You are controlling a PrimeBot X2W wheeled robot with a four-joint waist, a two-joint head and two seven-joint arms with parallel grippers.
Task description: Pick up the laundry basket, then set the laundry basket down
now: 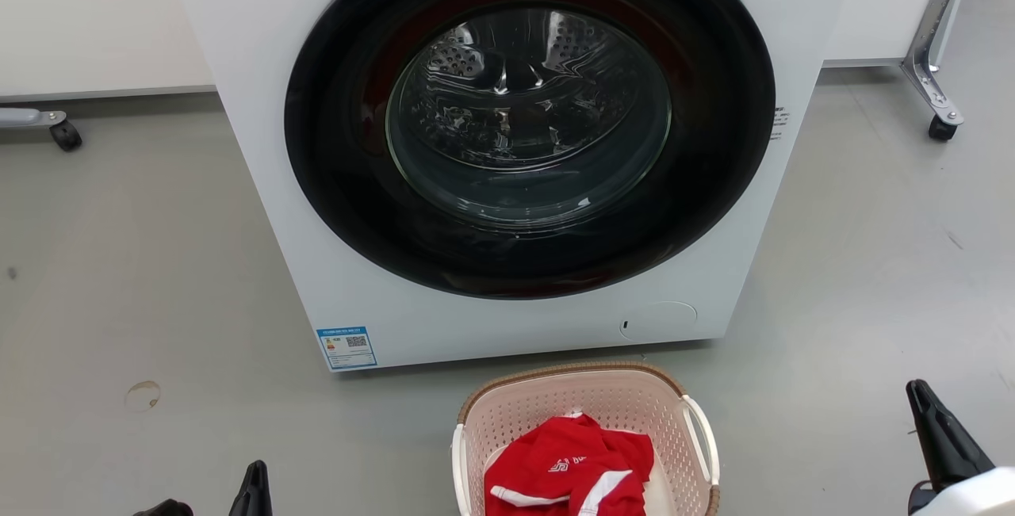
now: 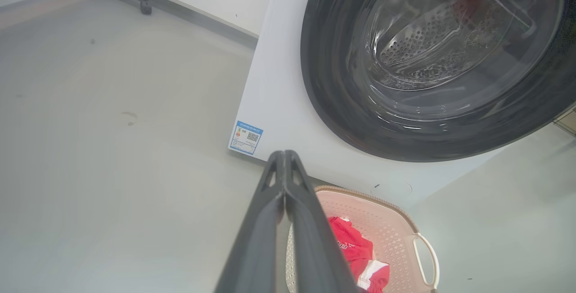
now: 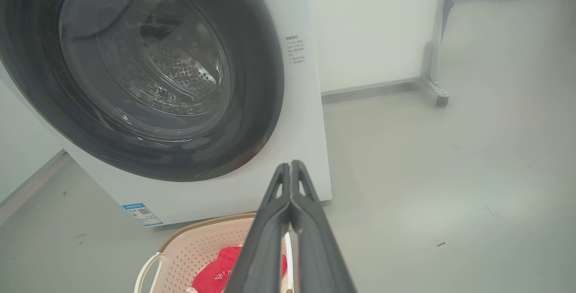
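Observation:
The pale pink laundry basket point(image 1: 626, 405) with its brown rim stands on the floor just in front of the washing machine, bottom centre of the head view, a red and white garment point(image 1: 567, 472) inside. White loop handles show on both sides. My left gripper point(image 1: 255, 478) is low at the left, well clear of the basket. My right gripper point(image 1: 920, 389) is off to the basket's right. In the left wrist view my left gripper point(image 2: 284, 153) is shut and empty above the basket point(image 2: 382, 221). In the right wrist view my right gripper point(image 3: 291, 164) is shut and empty above the basket point(image 3: 198, 248).
A white front-loading washing machine point(image 1: 254, 104) with a dark round door stands directly behind the basket. Grey floor spreads on both sides. Wheeled metal legs point(image 1: 936, 96) stand at the far right and far left point(image 1: 55, 126) by a white wall.

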